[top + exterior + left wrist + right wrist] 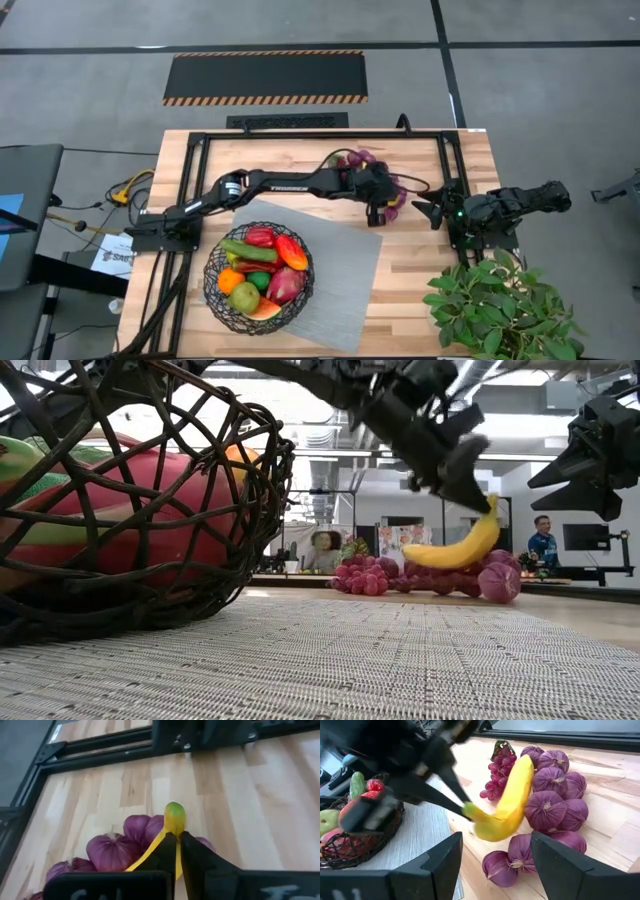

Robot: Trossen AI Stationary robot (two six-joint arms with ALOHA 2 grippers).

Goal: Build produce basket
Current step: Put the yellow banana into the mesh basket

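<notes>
Left hand (462, 807) is clenched on the banana (507, 802), pinching it near one end, so the rest of the fruit hangs free above the purple onions (555, 795) and the grapes (495, 772). My read: an end grip keeps the fingers clear of the pile it was picked from.

Basket (258, 278) sits at about 7 o'clock from that hand, on the grey mat (345, 275), already loaded with produce (262, 265): peppers, cucumber, apple, orange. The mat probably stops it sliding on the wooden surface (420, 290).

Right hand (495, 865) waits at about 3 o'clock from the pile, fingers spread, holding nothing, out of the carry path. Plant (500, 305) at the surface's corner isn't involved.

Likely next: carry the banana to the basket.
</notes>
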